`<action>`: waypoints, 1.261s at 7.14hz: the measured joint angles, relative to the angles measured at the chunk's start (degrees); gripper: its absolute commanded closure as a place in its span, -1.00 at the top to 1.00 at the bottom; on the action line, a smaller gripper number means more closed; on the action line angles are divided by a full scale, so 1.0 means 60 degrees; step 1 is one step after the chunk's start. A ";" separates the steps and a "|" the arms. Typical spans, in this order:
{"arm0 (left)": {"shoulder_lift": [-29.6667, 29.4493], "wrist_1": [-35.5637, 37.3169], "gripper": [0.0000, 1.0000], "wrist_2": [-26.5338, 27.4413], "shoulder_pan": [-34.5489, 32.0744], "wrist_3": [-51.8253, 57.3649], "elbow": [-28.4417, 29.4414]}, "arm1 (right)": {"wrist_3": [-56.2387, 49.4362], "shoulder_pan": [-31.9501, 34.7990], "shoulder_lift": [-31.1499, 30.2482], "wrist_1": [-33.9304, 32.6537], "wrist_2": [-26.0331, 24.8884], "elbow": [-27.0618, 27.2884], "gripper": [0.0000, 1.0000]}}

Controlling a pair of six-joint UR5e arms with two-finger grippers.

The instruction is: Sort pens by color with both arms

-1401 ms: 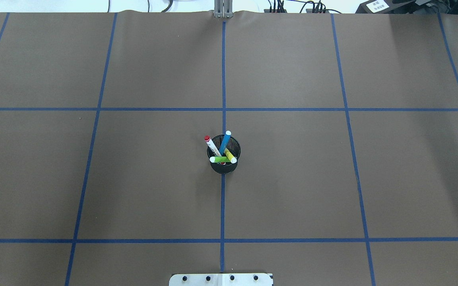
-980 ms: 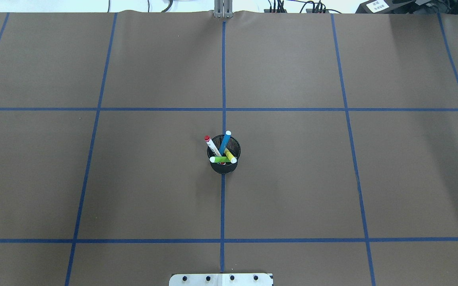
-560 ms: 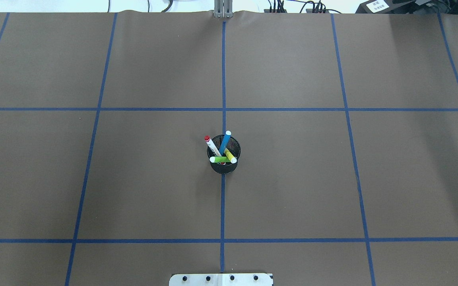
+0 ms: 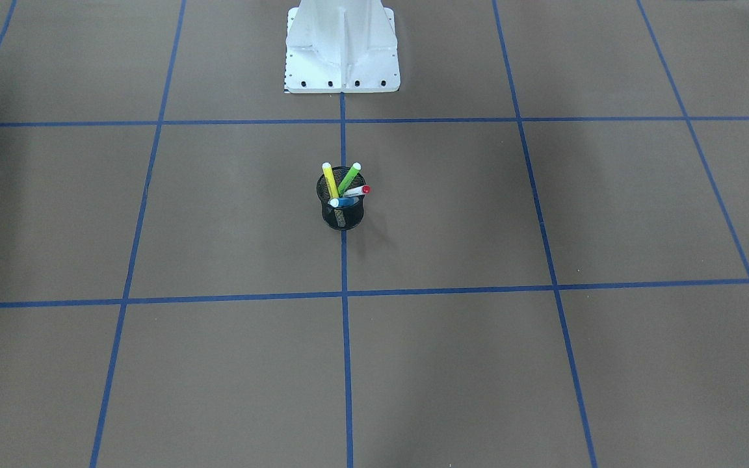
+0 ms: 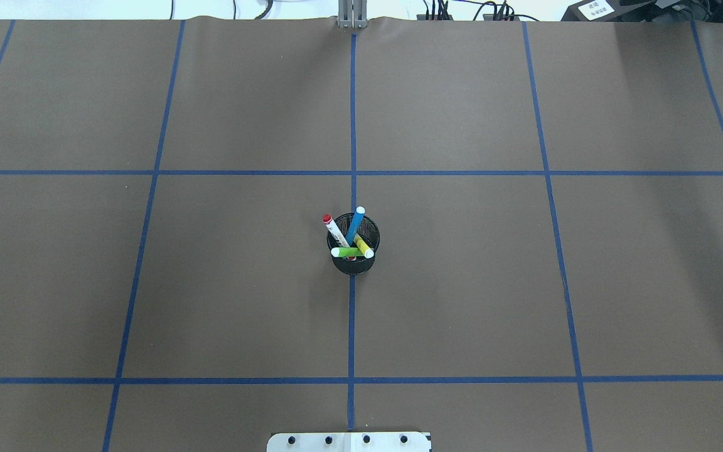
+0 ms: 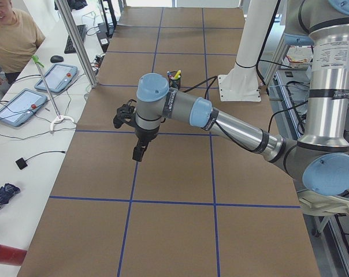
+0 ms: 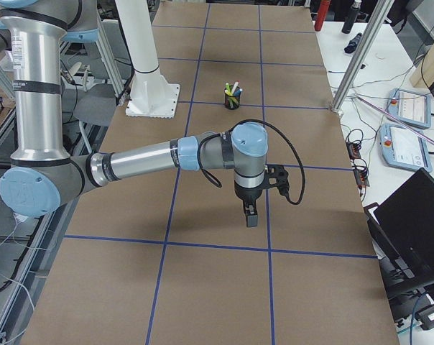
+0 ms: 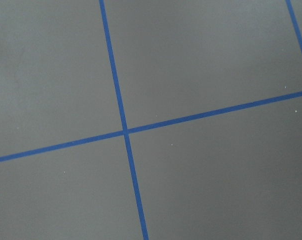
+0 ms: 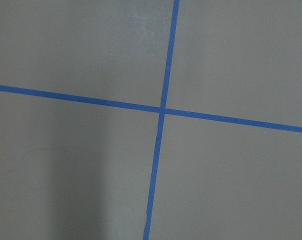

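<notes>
Left hand (image 6: 137,154) points down above table (image 6: 174,231); right hand (image 7: 251,217) likewise.

Near right arm (image 7: 141,164) high over the brown table (image 7: 217,287), gripper (image 7: 251,219) downward, pens (image 7: 233,88) far beyond

Four slim pens stand tilted in the black mesh cup (image 5: 354,265), tops fanned out. The blue pen (image 5: 355,226) and the red-tipped white pen (image 5: 334,230) lean over its far rim, the green pen (image 5: 346,252) and the yellow pen (image 5: 363,247) over its near rim. The left arm (image 6: 232,127) and the right arm (image 7: 138,162) each reach out over the worktop (image 5: 211,282). The left claw (image 6: 138,153) and the right claw (image 7: 251,215) point down, well apart from the cup; their jaws cannot be judged.
</notes>
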 measured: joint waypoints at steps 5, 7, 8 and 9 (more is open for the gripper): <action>-0.0189 -0.1789 1.00 -0.0140 0.0010 -0.0313 0.0184 | 0.0035 -0.0002 0.0115 0.1158 0.0721 -0.0007 0.99; -0.0226 -0.1938 1.00 -0.0499 0.0041 -0.0336 0.0138 | 0.0295 -0.0017 0.0119 0.1612 0.1664 0.0059 0.99; -0.0239 -0.2093 1.00 -0.0592 0.0079 -0.0342 0.0100 | 0.0947 -0.0118 0.0120 0.1721 0.1971 0.0270 1.00; -0.0254 -0.2225 1.00 -0.0629 0.0128 -0.0349 0.0084 | 0.2025 -0.0419 0.0130 0.1945 0.2068 0.0598 0.99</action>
